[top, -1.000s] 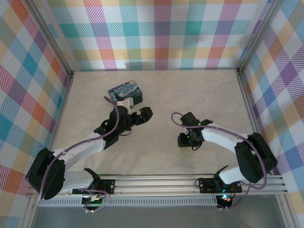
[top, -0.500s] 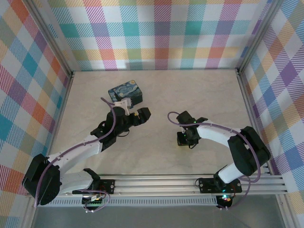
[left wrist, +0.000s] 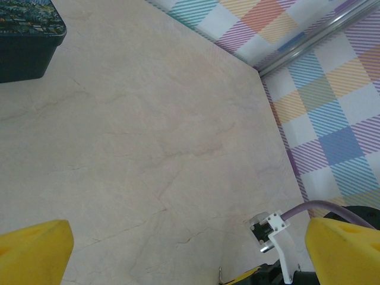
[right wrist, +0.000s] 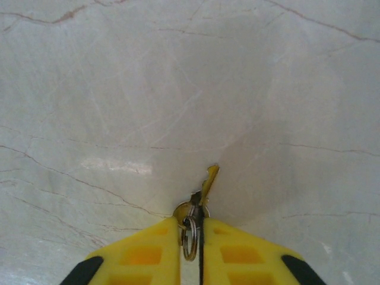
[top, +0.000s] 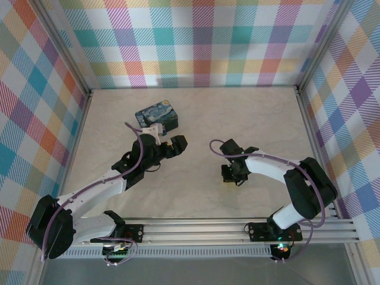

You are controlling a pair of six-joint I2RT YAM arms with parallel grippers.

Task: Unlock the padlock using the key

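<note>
A small brass key [right wrist: 209, 178] with a metal ring [right wrist: 190, 237] lies on the marble table, its blade pointing away from me. My right gripper [right wrist: 191, 228] is shut on the key's head and ring, low on the tabletop right of centre [top: 230, 175]. My left gripper [top: 176, 144] hovers left of centre with its yellow fingers [left wrist: 35, 249] spread wide, open, and nothing but bare table between them. The padlock is out of view.
A dark-blue starry-night tin box [top: 157, 117] stands behind the left gripper, also at the top left corner of the left wrist view [left wrist: 27, 35]. Plaid walls enclose the table on three sides. The right arm's wrist camera mount [left wrist: 274, 228] is near the left gripper.
The right gripper's jaws have closed onto the key after the right arm shifted a little left. The left gripper has drawn slightly back toward the left, still open.
</note>
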